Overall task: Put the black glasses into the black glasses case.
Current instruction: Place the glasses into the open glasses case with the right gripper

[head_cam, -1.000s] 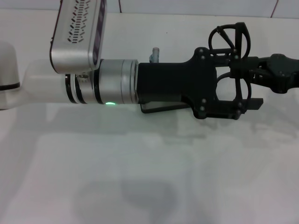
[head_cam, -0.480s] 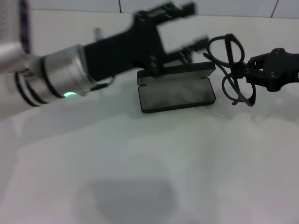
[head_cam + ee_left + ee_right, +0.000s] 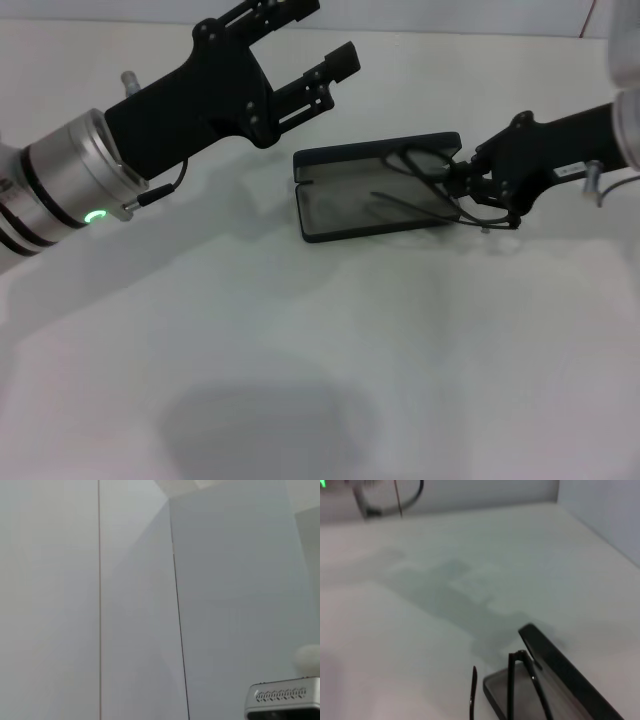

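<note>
The right gripper pinches the glasses over the open case; a splayed temple could catch the rim. The left gripper hovers wide apart, behind.

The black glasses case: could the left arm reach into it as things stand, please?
Probably not cleanly: the right gripper holds the black glasses over the open black glasses case, while the left gripper hovers above and behind it.

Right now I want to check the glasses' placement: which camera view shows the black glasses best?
The head view: the black glasses lie over the open black glasses case, held by the right hand. The right wrist view shows only the temple arms; the left wrist view shows none.
</note>
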